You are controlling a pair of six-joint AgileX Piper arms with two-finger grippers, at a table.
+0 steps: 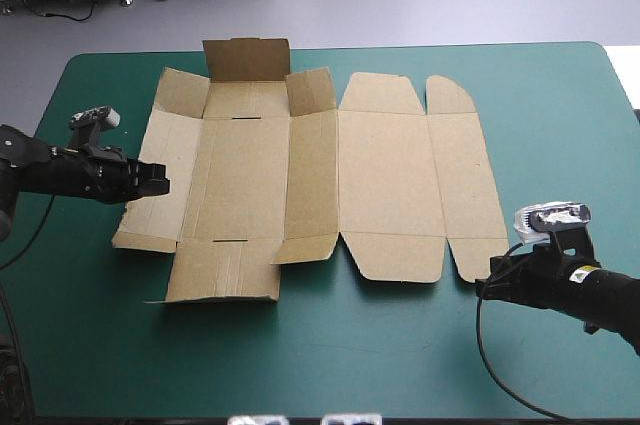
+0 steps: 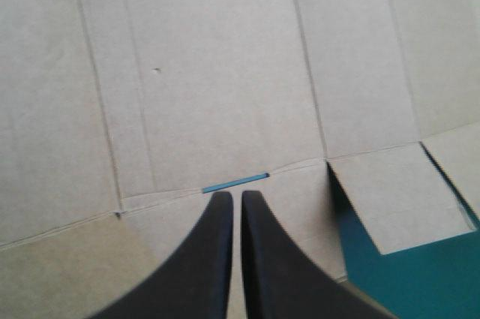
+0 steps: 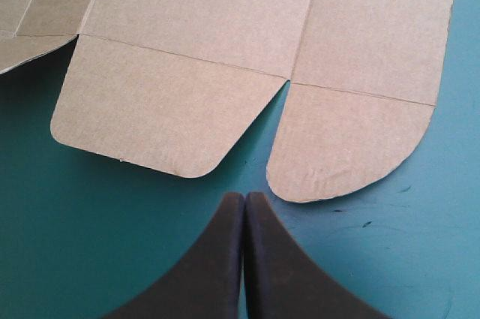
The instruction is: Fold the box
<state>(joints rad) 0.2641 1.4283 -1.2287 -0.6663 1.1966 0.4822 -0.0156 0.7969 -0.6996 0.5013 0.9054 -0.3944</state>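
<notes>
- Table (image 1: pixel 400 355), teal-green cover: broad bare margin along the near edge and at the right. The strip is narrower on the left and at the far edge.
- Box (image 1: pixel 380 180): brown sheet lying cut and unfolded, about mid-table and a little toward the far side. No walls raised. The far flaps may tilt up slightly, but I cannot be sure.
- Left gripper (image 1: pixel 160 183): over the sheet's left outer panel. In the wrist view its black fingers (image 2: pixel 225 244) are pressed nearly together with a hairline gap, and nothing is seen pinched. Board fills the field ahead.
- Right gripper (image 1: pixel 485 287): over bare cover just short of the sheet's near right corner. In the wrist view its tip (image 3: pixel 244 197) is pressed together, apart from the two rounded flaps (image 3: pixel 345 146).
- Slot (image 2: pixel 235 182): thin cut just ahead of the left fingertips, with the cover showing through.
- Risk: with both pincers pressed together and the sheet flat, a push would probably slide the whole board instead of lifting an edge. The narrow far and left margins leave the least room for that.
- Risk: a tip dragged across the slot or a crease could catch and buckle a panel.
- Room: the near and right sides are open for the right arm to approach. The left arm has little free cover beside the sheet.
</notes>
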